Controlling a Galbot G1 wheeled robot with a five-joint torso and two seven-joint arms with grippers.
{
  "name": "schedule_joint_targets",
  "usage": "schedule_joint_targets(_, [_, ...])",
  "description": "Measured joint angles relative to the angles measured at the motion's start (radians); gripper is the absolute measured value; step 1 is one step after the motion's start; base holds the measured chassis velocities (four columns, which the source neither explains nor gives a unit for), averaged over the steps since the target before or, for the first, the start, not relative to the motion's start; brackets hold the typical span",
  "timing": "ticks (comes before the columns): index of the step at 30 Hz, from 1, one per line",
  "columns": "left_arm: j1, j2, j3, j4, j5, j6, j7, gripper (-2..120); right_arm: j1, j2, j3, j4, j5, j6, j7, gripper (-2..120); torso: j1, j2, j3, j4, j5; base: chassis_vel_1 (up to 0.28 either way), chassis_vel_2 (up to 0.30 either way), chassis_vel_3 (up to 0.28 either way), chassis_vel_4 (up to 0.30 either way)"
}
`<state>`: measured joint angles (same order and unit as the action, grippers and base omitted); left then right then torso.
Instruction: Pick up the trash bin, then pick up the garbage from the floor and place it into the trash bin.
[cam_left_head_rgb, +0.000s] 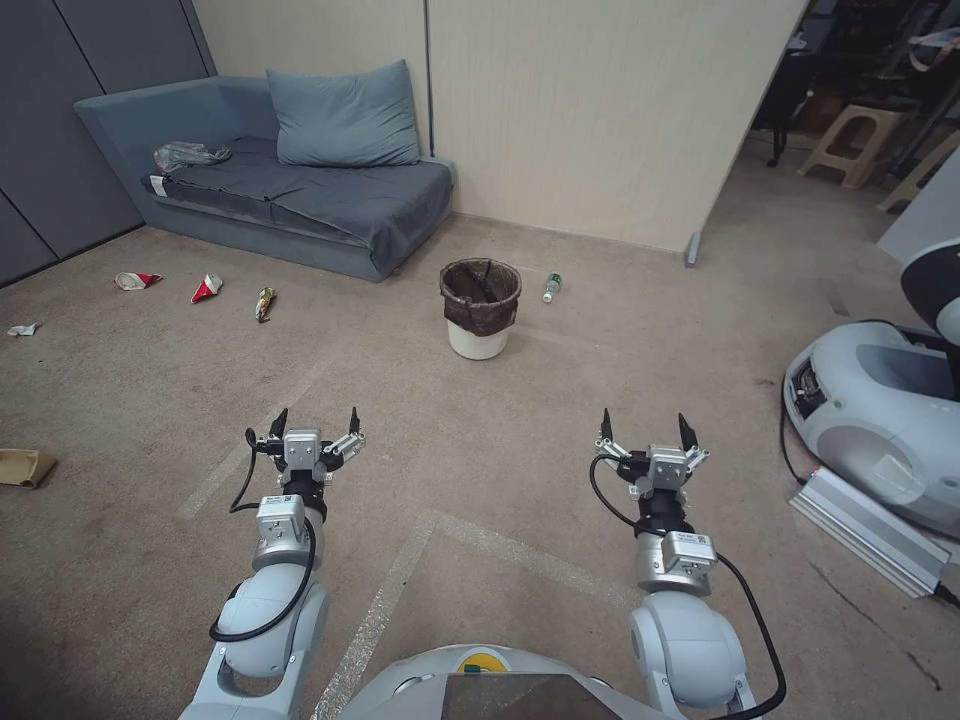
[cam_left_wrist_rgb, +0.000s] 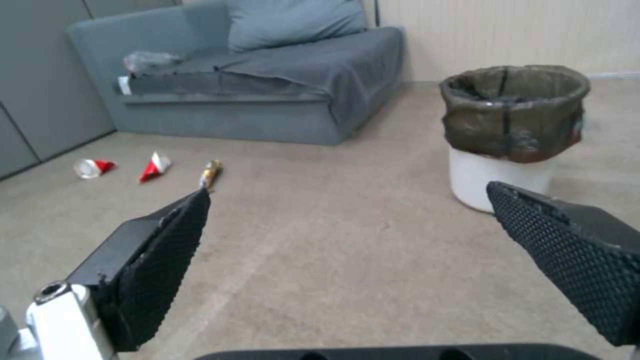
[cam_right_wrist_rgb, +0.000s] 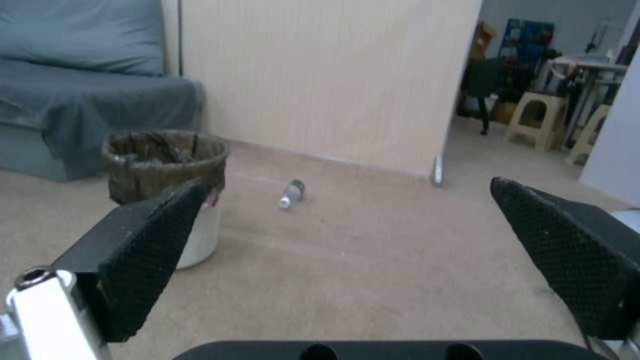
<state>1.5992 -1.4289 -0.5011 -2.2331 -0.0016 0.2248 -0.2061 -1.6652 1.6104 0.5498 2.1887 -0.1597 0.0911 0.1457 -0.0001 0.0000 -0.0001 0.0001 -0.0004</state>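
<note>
The small round white bin (cam_left_head_rgb: 478, 343) looked like smooth plastic, lined with a wrinkled, faintly glossy dark brown bag (cam_left_head_rgb: 481, 296). Beneath it the beige carpet (cam_left_head_rgb: 560, 400) was matt and short-piled. The grey-blue sofa (cam_left_head_rgb: 300, 195) wore soft matt cloth. The black finger pads (cam_left_wrist_rgb: 163, 265) showed a rough, knurled rubbery texture.

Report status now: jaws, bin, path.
Left gripper and right gripper open, empty. Trash bin upright ahead, untouched. Bare carpet between; bottle beside bin.

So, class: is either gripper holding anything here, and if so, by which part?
Nothing is held. The left gripper and right gripper are both open above bare carpet, apart from the trash bin.
</note>
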Motion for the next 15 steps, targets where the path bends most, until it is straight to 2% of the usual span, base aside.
schedule_joint_targets(2, [0.003,0.001,0.003,0.001,-0.004,0.002,0.002,100,0.001,0.000,0.006,-0.013,-0.005,0.052,-0.021,100,0.000,0.000,0.000,0.0000,0.0005,0.000,0.000,0.000,0.000])
schedule_joint_targets(5, [0.003,0.000,0.004,0.006,-0.005,0.002,0.001,100,0.004,0.000,0.009,-0.020,-0.015,0.078,-0.022,100,0.000,0.000,0.000,-0.0001,0.0003,0.000,0.000,0.000,0.000])
schedule_joint_targets(15, [0.004,-0.002,0.006,0.029,-0.005,-0.002,0.002,100,0.001,-0.001,0.018,-0.040,-0.032,0.117,-0.046,100,0.000,0.000,0.000,-0.0001,0.0003,0.000,0.000,0.000,0.000])
